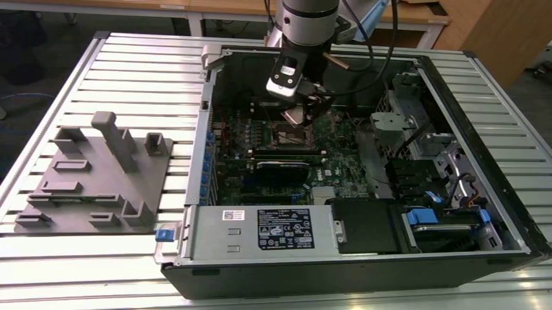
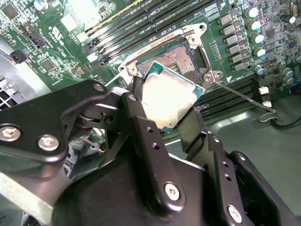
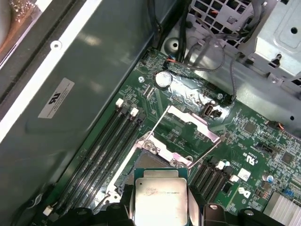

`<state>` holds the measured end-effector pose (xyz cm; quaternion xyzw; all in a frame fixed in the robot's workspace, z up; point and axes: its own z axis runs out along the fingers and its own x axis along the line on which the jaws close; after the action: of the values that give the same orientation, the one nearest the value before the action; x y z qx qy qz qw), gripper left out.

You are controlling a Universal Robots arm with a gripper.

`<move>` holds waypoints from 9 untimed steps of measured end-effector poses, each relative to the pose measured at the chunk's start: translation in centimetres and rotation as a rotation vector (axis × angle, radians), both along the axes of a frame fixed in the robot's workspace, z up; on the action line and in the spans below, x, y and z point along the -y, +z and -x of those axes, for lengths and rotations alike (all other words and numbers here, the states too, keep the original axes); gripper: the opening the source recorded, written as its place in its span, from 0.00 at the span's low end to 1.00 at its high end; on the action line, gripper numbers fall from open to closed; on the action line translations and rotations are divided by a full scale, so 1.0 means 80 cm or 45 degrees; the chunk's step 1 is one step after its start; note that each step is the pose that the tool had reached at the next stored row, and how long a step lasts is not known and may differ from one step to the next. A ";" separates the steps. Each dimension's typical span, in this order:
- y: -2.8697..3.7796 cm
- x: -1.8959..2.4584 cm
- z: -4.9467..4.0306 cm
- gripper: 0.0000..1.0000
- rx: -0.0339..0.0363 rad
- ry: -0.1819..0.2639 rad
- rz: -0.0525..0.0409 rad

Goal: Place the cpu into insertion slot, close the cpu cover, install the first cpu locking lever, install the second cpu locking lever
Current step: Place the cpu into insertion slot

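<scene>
Second wrist view: gripper (image 2: 164,99) clamped the chip (image 2: 173,94) by two opposite edges, tilted, just above the open socket (image 2: 181,54). Judged light, stiff, underside fragile; edge hold suits it.

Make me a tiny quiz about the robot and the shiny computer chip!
1. True or false: the cpu lies flat inside the insertion slot.
2. What is the gripper holding? A: the cpu. B: a cable. C: nothing.
3. What colour is the circuit board around the insertion slot?

Key: 1 false, the gripper holds it tilted over the slot; 2 A; 3 green.
</scene>
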<state>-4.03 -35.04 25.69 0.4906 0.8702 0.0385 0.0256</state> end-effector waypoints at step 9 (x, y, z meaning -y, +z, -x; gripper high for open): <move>-0.0003 0.0000 0.000 0.54 0.0000 -0.129 0.000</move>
<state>-4.03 -35.04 25.67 0.5340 0.8442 0.0371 0.0275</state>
